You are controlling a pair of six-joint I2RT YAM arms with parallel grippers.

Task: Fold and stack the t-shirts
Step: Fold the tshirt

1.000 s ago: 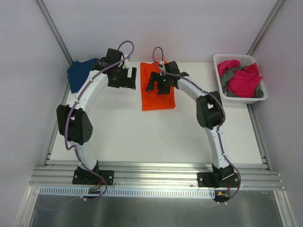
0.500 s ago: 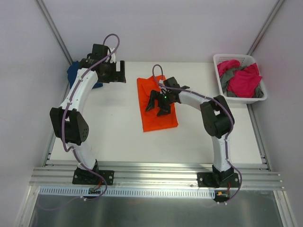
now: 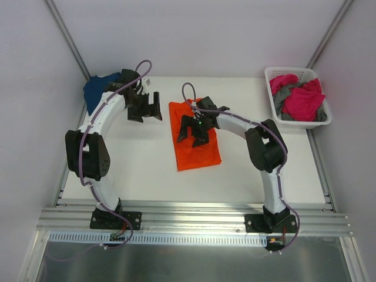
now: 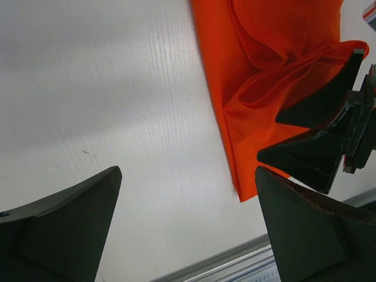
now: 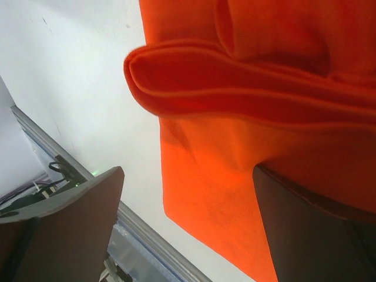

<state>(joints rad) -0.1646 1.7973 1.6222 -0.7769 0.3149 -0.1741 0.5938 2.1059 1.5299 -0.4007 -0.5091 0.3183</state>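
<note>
Two arms: both reach out over the white table (image 3: 147,164).
Left: the left gripper (image 3: 148,111) (image 4: 188,170) hangs spread wide and empty above bare table, just beside the orange shirt's left edge.
Right: the right gripper (image 3: 194,130) (image 5: 188,170) sits low on the orange shirt with its fingers apart; no cloth appears pinched between them.
Orange shirt: the orange shirt (image 3: 200,155) (image 4: 264,47) (image 5: 235,70) lies mid-table as a narrow rectangle, with a soft rolled fold loose across its middle.
Navy shirt: the navy shirt (image 3: 96,93) lies folded flat at the far left corner.
Basket: the basket (image 3: 301,123) at far right holds pink shirts (image 3: 305,100) and a grey shirt (image 3: 282,94), jumbled.
Done: the orange shirt looks nearly folded.
Left to do: smoothing it, folding those in the basket, stacking all.
</note>
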